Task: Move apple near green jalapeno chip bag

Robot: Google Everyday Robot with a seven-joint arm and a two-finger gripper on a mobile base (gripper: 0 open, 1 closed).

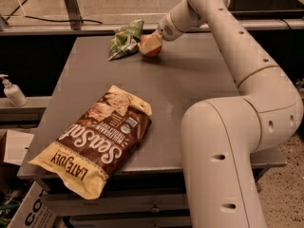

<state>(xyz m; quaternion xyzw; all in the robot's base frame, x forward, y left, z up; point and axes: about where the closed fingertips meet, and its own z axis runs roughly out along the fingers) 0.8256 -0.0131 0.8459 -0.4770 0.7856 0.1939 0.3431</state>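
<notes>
The small red-orange apple (146, 47) is at the far middle of the grey table (190, 84), low over or on the surface, right beside the green jalapeno chip bag (124, 38). The bag lies wrinkled at the table's back edge, just left of the apple, almost touching it. My gripper (152, 44) reaches in from the right and is opening around the apple, with one beige finger (155, 42) across the apple's right side. The other finger is hidden behind the apple.
A large brown-and-yellow Sea Salt chip bag (95, 144) lies at the front left, overhanging the table's edge. My arm's thick lower links (223, 165) fill the front right. A pump bottle (13, 92) stands on a ledge at the left, with a cardboard box (33, 212) below.
</notes>
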